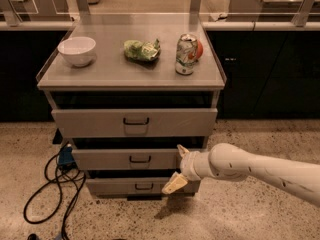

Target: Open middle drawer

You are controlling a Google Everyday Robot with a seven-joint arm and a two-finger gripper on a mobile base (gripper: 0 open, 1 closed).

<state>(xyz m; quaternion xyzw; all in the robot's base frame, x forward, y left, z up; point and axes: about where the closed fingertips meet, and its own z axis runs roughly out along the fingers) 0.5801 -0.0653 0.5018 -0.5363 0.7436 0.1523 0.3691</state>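
Note:
The grey cabinet (130,81) has three drawer fronts. The middle drawer (105,159) is the medium-height front with a small black loop handle (140,159); it looks pushed in. Above it is the taller front (90,122) with a recessed plate under its handle. Below it is the slimmest front (115,186). My gripper (178,167) is open, low in front of the cabinet's right side, just right of the middle drawer's handle. One finger (182,151) is at the middle drawer's height and the other (173,183) is in front of the bottom drawer. It holds nothing.
On the cabinet top stand a white bowl (77,50), a green bag (142,50) and a soda can (187,54) with a red-orange thing behind it. Black cables (47,186) and a blue object (66,155) lie on the floor at the left. Dark counters run behind.

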